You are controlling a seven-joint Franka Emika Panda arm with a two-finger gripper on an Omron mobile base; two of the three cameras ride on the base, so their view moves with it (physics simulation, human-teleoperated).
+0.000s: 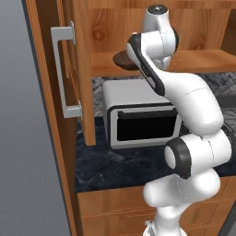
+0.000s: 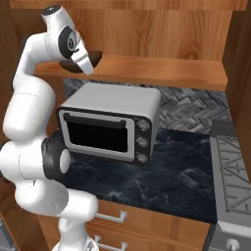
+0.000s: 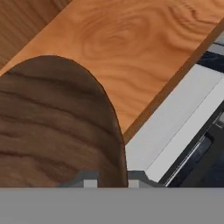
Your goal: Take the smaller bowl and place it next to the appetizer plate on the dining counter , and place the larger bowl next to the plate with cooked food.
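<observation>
The smaller bowl [image 3: 57, 127], dark brown with a wood grain, is held tilted in my gripper over the wooden cabinet shelf [image 2: 157, 68] above the toaster oven. It shows as a dark disc at the shelf's left end [image 2: 96, 56] and behind the arm [image 1: 121, 60]. My gripper [image 3: 111, 178] reaches into the cabinet, and the bowl's rim runs between its two fingertips, which stand close together on it. The larger bowl, both plates and the dining counter are out of view.
A white toaster oven [image 2: 110, 120] stands on the black marbled counter [image 2: 166, 171] right under the shelf. The cabinet door [image 1: 80, 69] with its grey handle [image 1: 64, 69] stands open at the left. A stove [image 2: 233, 171] sits at the right edge.
</observation>
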